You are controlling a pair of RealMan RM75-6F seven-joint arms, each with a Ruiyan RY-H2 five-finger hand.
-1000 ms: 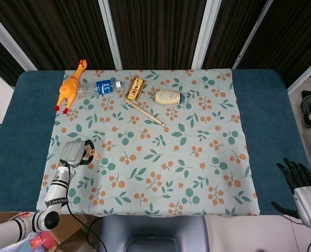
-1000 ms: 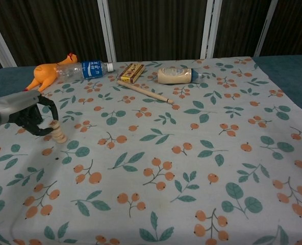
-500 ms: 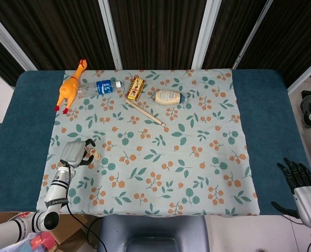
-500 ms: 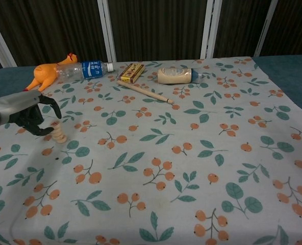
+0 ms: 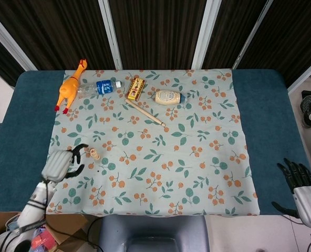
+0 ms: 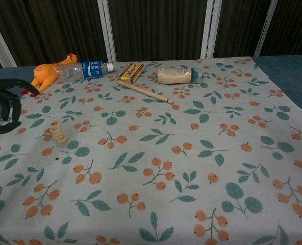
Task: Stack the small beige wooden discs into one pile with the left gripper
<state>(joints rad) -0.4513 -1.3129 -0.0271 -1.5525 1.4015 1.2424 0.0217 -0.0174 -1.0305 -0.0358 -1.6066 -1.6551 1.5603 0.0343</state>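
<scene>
The tabletop (image 5: pixel 266 100), dark blue and spread with a leaf-and-berry cloth (image 5: pixel 187 157), carries only one gathering of discs that I can find, and it is already a pile. Scanning both views, no loose beige disc shows anywhere else on the cloth, so my read is that the stacking is finished or as good as finished; what may be left is only to clear the arm away.

The left robot hand (image 5: pixel 61 164) sits off at the cloth's left edge, fingers spread and curved, holding nothing, with a clear gap between it and the pile. In the chest view it shows only partly at the frame's edge (image 6: pixel 2 111), dark fingers apart and empty. The right robot hand (image 5: pixel 297 176) rests well away off the right side of the tabletop, fingers apart, nothing in it.

Now the small stuff: the stack of discs (image 5: pixel 94 154) stands on the left part of the cloth, just right of the left robot hand, well short of the clutter along the far edge. In the chest view the stack of discs (image 6: pixel 57 132) is a short pale wooden column, several layers visible, leaning a touch, the edges not perfectly flush. I cannot count the layers reliably.
</scene>
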